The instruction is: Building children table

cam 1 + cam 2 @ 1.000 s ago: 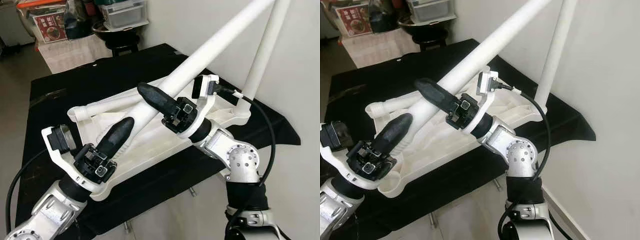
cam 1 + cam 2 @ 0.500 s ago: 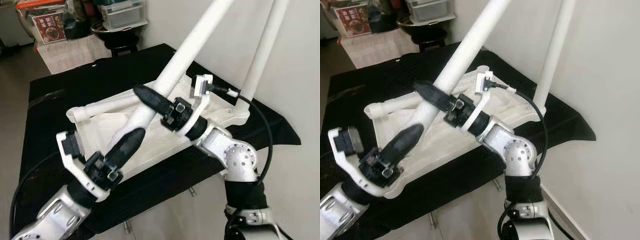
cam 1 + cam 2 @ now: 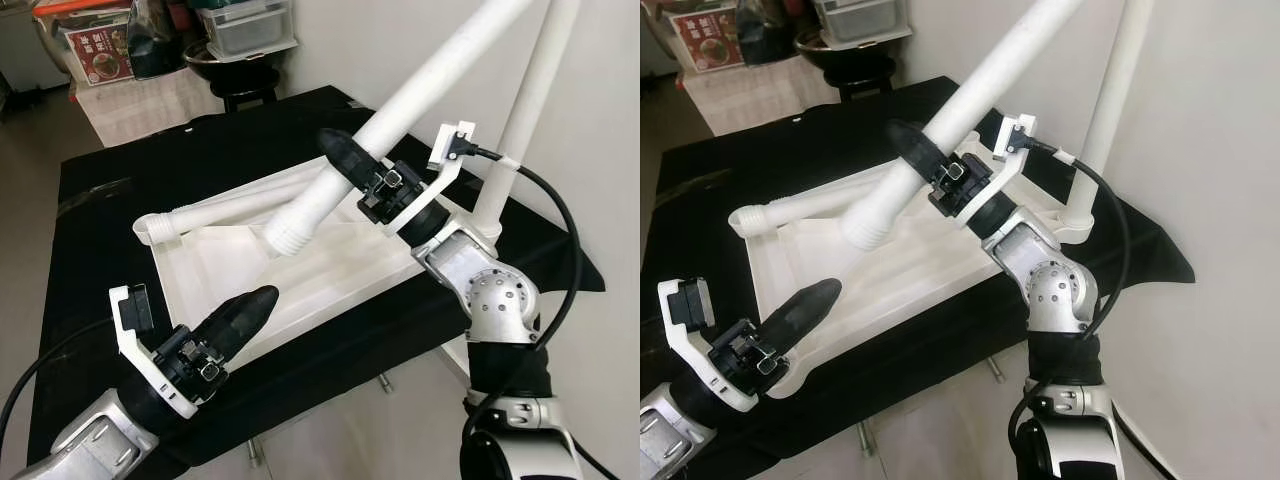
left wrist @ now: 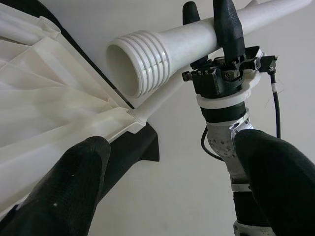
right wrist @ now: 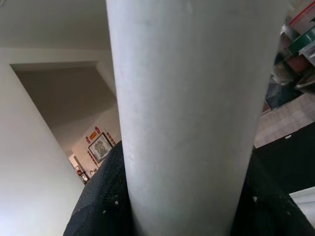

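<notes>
Nearest, the left gripper [image 3: 245,312] hovers over the tabletop's [image 3: 330,260] near edge, fingers [image 4: 74,187] apart and empty. Beyond, the right gripper [image 3: 345,160] clamps a leg [image 3: 400,110], threaded end free, top cut off.
</notes>
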You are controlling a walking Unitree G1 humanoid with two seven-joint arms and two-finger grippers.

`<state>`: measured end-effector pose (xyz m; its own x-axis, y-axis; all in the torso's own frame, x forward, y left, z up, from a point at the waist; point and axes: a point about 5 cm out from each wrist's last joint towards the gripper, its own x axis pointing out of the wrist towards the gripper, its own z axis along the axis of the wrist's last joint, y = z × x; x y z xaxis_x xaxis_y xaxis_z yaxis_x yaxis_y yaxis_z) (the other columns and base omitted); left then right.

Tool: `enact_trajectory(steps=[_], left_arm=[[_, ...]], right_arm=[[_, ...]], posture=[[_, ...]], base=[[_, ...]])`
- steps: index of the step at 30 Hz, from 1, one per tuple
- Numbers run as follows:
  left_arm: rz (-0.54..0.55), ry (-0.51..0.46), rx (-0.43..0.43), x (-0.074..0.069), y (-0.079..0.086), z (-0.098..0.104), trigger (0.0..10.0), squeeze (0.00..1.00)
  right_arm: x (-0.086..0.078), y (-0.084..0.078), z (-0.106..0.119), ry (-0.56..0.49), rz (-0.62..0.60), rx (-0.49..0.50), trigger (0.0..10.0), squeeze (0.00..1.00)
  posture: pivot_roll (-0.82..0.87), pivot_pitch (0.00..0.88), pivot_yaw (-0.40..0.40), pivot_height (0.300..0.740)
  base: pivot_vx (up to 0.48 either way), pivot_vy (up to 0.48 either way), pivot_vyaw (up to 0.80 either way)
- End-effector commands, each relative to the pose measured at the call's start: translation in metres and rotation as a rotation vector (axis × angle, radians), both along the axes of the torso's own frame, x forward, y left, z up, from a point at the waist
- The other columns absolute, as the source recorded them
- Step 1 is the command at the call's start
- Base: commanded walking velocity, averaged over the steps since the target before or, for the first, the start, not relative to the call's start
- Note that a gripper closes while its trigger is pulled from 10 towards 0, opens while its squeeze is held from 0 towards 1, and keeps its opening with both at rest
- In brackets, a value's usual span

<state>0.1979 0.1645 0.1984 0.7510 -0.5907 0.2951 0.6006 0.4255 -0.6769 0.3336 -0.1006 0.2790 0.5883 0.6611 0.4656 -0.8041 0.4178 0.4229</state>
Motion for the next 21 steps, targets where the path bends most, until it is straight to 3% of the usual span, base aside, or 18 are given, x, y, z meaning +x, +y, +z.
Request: enact_trajectory(steps=[1,3,4,6,7,8,9,12,13,15,16,17,18,21], left_arm=[[0.135,0.062,0.150,0.009,0.007,-0.011,10.0,1.00],[0.135,0.062,0.150,0.009,0.007,-0.011,10.0,1.00],[0.193,0.063,0.217,0.014,0.003,-0.014,10.0,0.00],[0.193,0.063,0.217,0.014,0.003,-0.014,10.0,0.00],[0.254,0.049,0.271,0.019,-0.001,-0.015,10.0,0.00],[0.254,0.049,0.271,0.019,-0.001,-0.015,10.0,0.00],[0.313,0.049,0.352,0.024,-0.008,-0.016,10.0,0.00],[0.313,0.049,0.352,0.024,-0.008,-0.016,10.0,0.00],[0.365,0.048,0.438,0.029,-0.013,-0.018,10.0,0.00],[0.365,0.048,0.438,0.029,-0.013,-0.018,10.0,0.00],[0.423,0.036,0.518,0.033,-0.014,-0.018,10.0,0.00],[0.423,0.036,0.518,0.033,-0.014,-0.018,10.0,0.00],[0.458,0.015,0.571,0.036,-0.014,-0.018,10.0,0.00],[0.481,-0.006,0.605,0.037,-0.013,-0.017,10.0,0.00]], right_arm=[[0.004,0.004,0.002,-0.044,-0.090,-0.093,2.2,0.00],[0.004,0.004,0.002,-0.044,-0.090,-0.093,2.2,0.00],[0.004,0.006,-0.006,-0.041,-0.126,-0.149,10.0,0.00],[0.004,0.006,-0.006,-0.041,-0.126,-0.149,10.0,0.00],[0.002,0.010,-0.015,-0.038,-0.151,-0.206,10.0,0.00],[0.002,0.010,-0.015,-0.038,-0.151,-0.206,10.0,0.00],[0.000,0.012,-0.025,-0.023,-0.173,-0.248,10.0,0.00],[0.000,0.012,-0.025,-0.023,-0.173,-0.248,10.0,0.00],[-0.003,0.014,-0.034,-0.008,-0.198,-0.282,10.0,0.00],[-0.003,0.014,-0.034,-0.008,-0.198,-0.282,10.0,0.00],[-0.007,0.016,-0.041,0.001,-0.191,-0.300,10.0,0.00],[-0.007,0.016,-0.041,0.001,-0.191,-0.300,10.0,0.00],[-0.013,0.018,-0.046,-0.008,-0.159,-0.322,10.0,0.00],[-0.018,0.021,-0.049,-0.020,-0.124,-0.339,10.0,0.00]], posture=[[-0.02,0.076,0.045,0.740],[-0.02,0.076,0.045,0.740],[-0.02,0.078,0.046,0.740],[-0.02,0.078,0.046,0.740],[-0.02,0.081,0.049,0.740],[-0.02,0.081,0.049,0.740],[-0.02,0.082,0.050,0.740],[-0.02,0.082,0.050,0.740],[-0.03,0.083,0.053,0.740],[-0.03,0.083,0.053,0.740],[-0.03,0.084,0.056,0.740],[-0.03,0.084,0.056,0.740],[-0.03,0.083,0.059,0.740],[-0.03,0.083,0.060,0.740]], base=[[0.000,0.000,0.00],[0.000,0.000,0.00],[0.000,0.000,0.00],[0.000,0.000,0.00],[0.000,0.000,0.00],[0.000,0.000,0.00],[0.000,0.000,0.00],[0.000,0.000,0.00],[0.000,0.000,0.00],[0.000,0.000,0.00],[0.000,0.000,0.00],[0.000,0.000,0.00],[0.000,0.000,0.80],[0.000,0.000,0.80]])
